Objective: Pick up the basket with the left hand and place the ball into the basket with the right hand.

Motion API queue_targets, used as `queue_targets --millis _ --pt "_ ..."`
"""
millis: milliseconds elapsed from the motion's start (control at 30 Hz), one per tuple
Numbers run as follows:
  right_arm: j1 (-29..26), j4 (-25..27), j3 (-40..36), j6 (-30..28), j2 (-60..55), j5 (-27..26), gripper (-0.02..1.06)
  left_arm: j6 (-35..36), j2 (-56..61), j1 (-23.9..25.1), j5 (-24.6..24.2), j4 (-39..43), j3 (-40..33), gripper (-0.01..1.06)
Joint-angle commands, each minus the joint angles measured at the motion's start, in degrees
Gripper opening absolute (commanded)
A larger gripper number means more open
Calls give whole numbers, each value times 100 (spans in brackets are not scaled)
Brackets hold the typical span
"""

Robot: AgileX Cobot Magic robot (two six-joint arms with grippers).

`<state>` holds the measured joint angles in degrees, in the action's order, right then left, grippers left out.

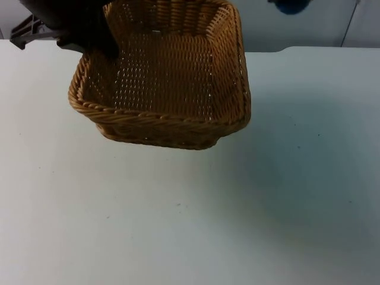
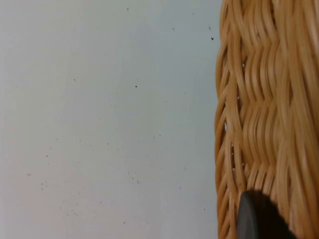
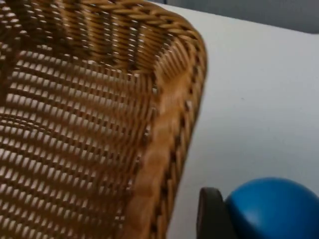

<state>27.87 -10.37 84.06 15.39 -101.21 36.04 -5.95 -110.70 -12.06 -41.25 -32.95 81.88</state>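
Your basket point(image 1: 163, 77) hangs empty above the table point(image 1: 190, 225), its far-left rim clamped in the left gripper point(image 1: 89, 35). Beyond its far-right corner the right gripper point(image 3: 219, 219) grips the blue ball point(image 3: 274, 209). I judge you are mid-carry: bring the ball over the basket's middle, then let go.

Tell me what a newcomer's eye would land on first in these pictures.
First the woven basket, held tilted above the white table by the left gripper at its far left rim, with nothing inside it. Next the blue ball, held in the right gripper just beyond the basket's right rim.
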Motion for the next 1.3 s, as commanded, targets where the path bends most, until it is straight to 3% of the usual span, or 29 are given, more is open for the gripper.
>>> queue_targets --millis 0,367,567,667,1267 --pt "160 -36 153 -88 85 2 0 -12 66 -5 92 -180 2 0" --pt "735 -347 538 -165 62 -230 0 -113 66 -5 151 -192 2 0" --pt "1043 -382 538 -430 -142 -472 0 -113 66 -5 187 -192 2 0" --pt "1182 -406 538 -952 -443 -486 0 -113 66 -5 187 -203 2 0" --pt "1213 -282 538 -834 -1330 -860 0 -122 66 -5 196 -170 2 0"
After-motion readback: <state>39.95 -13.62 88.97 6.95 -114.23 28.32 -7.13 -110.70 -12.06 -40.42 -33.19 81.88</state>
